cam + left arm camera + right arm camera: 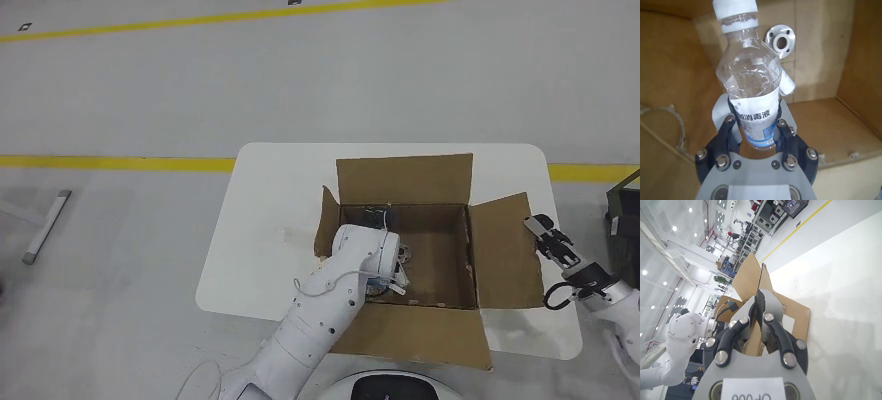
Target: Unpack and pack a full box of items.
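One white worktop (270,200) carries the open cardboard box (440,180), all four flaps folded outward. The right pincer (757,302) is pressed together on the edge of the right-hand flap (505,250), pinning that side of the box. The left pincer (755,107) is down inside the box, pinching a clear plastic bottle (749,75) with a white cap around its labelled lower body.

This looks like the unpacking half, with the bottle secured and ready to come out, though a packing placement cannot be ruled out. The next move would call for a straight lift clear of the box walls while the right pincer holds the flap back.

The top view gives the layout, yet the left arm (340,290) covers the bottle there. The left wrist view adds the grip itself and two items on the box floor beyond the bottle: a metal flange (780,41) and a small white tube (788,83) just beside it. Whether the bottle's base rests on the floor I cannot tell.
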